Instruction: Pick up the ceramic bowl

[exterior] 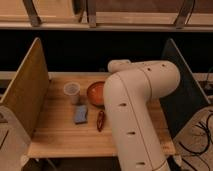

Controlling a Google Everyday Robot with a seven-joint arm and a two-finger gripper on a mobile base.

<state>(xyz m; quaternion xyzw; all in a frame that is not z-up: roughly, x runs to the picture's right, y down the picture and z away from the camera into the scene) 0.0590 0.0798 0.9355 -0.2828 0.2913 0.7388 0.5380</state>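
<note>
The ceramic bowl (94, 93) is round and shallow, glossy orange-red inside, and sits at the middle back of the wooden table (60, 132). Its right part is hidden behind my big white arm (135, 110), which rises from the lower right and bends over the table. The gripper is not in view; it is hidden behind the arm, somewhere beyond the arm's upper end (119, 65) near the bowl.
A small translucent plastic cup (72, 91) stands left of the bowl. A blue sponge-like block (81, 114) and a slim red object (100, 120) lie in front of them. A wooden side panel (24, 95) stands left, a dark panel (181, 92) right.
</note>
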